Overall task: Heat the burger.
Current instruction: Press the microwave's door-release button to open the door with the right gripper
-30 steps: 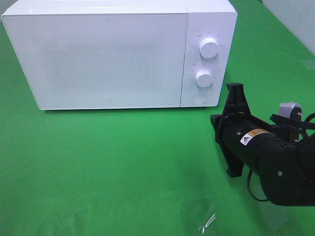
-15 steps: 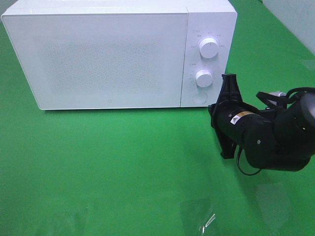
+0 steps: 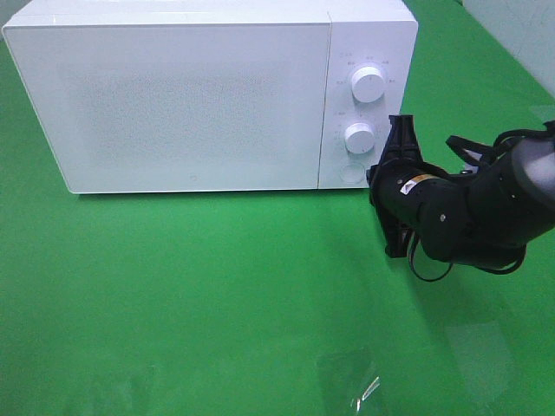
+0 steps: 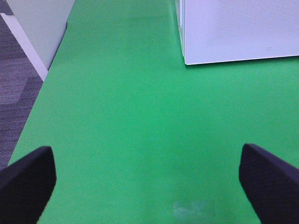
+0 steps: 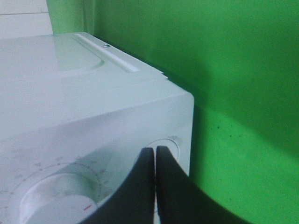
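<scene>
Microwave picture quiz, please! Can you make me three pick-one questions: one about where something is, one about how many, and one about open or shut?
1. On the microwave, the right arm points its jaws at the
A. top
B. knob panel
C. left side

2. How many round knobs does the microwave have?
A. one
B. two
C. four

3. The microwave door is
A. shut
B. wide open
C. missing

Answers:
1 B, the jaws sit right by the lower knob and the round button.
2 B, one knob sits above the other.
3 A, the door lies flush with the front.
</scene>
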Tool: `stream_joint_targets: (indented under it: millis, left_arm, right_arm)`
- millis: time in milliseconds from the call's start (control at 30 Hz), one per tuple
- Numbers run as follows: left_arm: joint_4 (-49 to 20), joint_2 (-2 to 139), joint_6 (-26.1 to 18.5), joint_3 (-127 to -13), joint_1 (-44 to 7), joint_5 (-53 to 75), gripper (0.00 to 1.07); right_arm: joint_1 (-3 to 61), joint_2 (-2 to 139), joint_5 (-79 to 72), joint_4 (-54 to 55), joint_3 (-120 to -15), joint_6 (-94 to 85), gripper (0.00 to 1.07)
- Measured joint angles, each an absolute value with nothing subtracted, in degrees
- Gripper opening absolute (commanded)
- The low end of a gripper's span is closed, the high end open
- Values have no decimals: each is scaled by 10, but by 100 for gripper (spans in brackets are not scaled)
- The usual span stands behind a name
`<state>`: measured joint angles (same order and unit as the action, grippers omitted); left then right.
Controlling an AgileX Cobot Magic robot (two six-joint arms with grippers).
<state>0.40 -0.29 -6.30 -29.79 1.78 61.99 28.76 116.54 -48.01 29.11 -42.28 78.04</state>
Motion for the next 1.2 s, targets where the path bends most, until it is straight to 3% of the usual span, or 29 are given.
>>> stream_joint_targets:
  millis: [500,1200]
  left_arm:
    - [4,-3,-63,-298,18,620,100]
    - [4,-3,-63,-298,18,620,100]
  right_arm:
    - [288,1219,-473,296,-483,782,0]
    - [295,1230,-513,297,-491,815,0]
